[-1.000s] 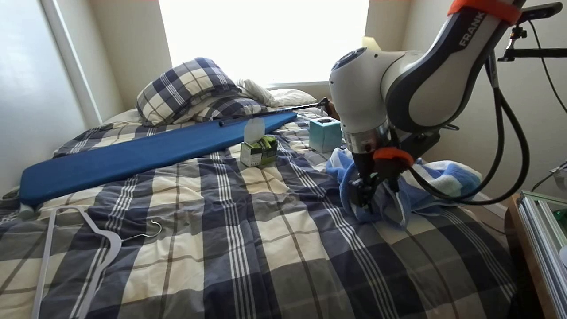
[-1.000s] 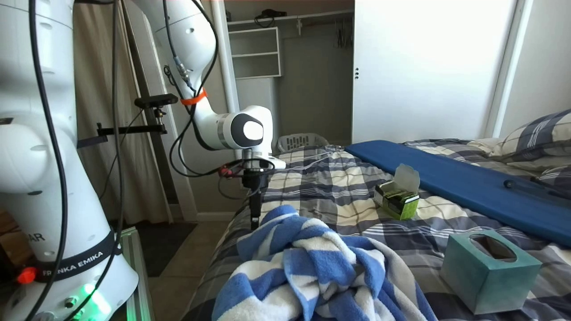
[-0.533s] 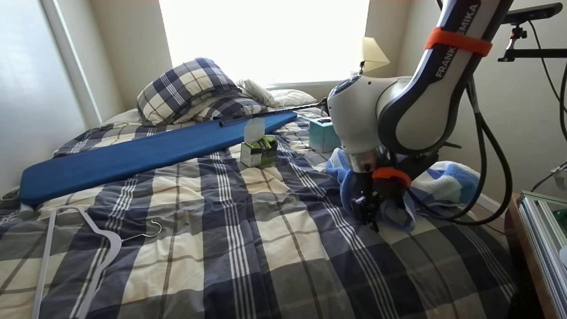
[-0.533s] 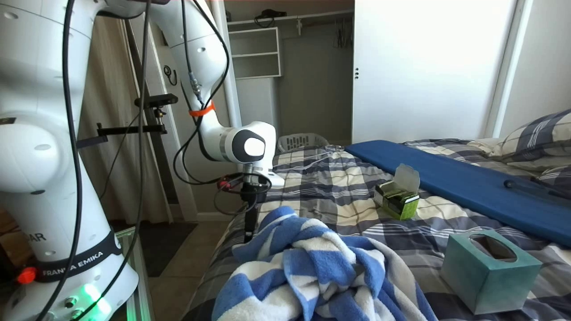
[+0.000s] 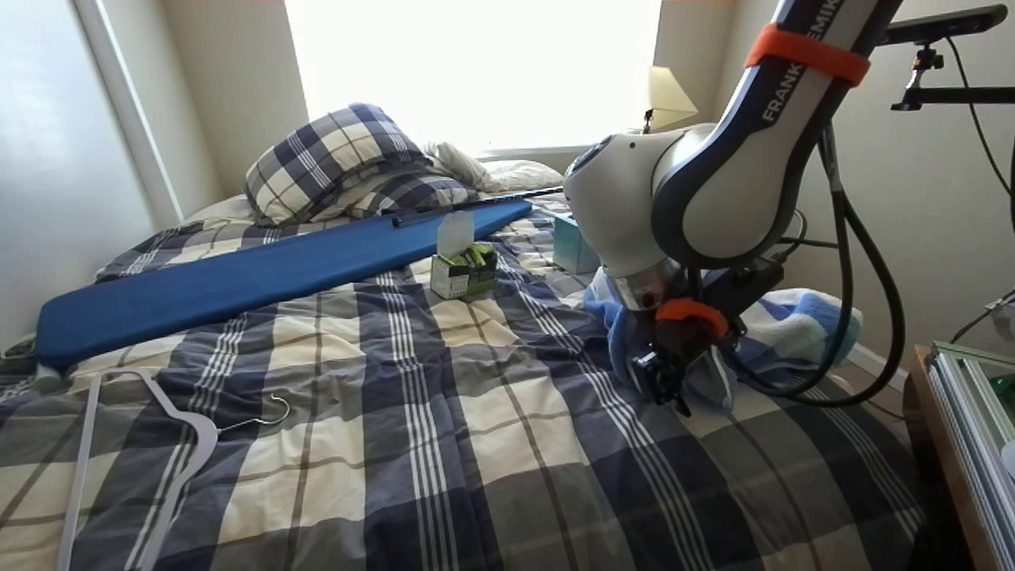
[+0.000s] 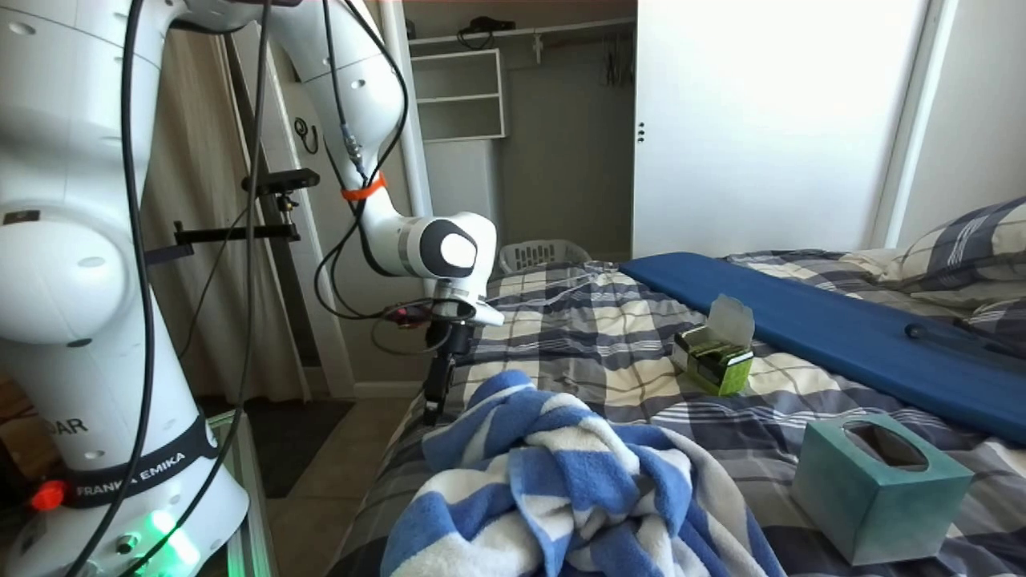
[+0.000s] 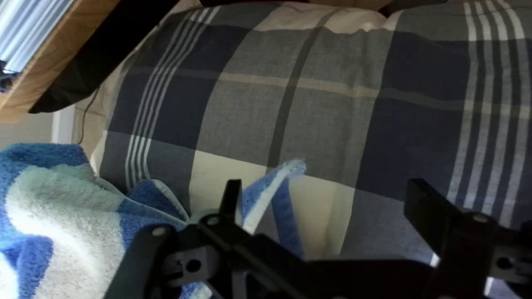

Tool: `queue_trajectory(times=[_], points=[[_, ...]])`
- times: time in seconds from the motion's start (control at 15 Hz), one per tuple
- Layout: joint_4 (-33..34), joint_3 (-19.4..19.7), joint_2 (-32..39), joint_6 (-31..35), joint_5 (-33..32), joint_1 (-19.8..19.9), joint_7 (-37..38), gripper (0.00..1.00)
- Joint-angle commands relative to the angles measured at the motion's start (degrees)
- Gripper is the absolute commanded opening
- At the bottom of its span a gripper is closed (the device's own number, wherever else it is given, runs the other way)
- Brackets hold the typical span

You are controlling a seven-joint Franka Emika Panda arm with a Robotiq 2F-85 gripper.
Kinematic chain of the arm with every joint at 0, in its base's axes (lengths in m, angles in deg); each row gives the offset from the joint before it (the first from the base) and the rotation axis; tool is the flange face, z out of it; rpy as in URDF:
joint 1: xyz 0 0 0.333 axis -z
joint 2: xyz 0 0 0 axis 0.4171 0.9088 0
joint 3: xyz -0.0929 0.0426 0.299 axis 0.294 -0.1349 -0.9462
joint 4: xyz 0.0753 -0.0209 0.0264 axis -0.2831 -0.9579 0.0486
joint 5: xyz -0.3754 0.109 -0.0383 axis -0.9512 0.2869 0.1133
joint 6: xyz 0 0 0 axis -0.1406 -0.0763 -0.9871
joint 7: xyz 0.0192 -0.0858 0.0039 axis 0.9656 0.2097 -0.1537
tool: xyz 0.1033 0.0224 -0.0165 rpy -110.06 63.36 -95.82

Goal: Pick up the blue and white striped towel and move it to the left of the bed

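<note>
Where jaws gape, towel edge (image 7: pixel 268 198) shows.

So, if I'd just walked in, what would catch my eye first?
Probably the white robot arm hanging over the bed, its open tool near the rumpled blue-and-white towel. Next, perhaps, the long blue board lying across the bed, near the plaid pillows.

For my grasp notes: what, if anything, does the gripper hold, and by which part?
Nothing is held: the gripper stands open, a fold of striped towel showing in its gap.
</note>
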Motion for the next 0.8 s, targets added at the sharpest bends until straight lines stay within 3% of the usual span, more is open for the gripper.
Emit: queue_trajectory(times=[0.0,0.53,0.6,0.73], points=[[1.3,0.4,-0.9,-6.6,0.2,-2.2,4.4,1.00],[2.3,3.7,2.9,-4.2,-12.5,-3.3,14.4,1.00],[2.5,3.6,3.4,-3.8,-12.7,-3.0,14.1,0.75],[2.8,3.5,4.0,-3.4,-12.5,-2.9,14.0,0.66]])
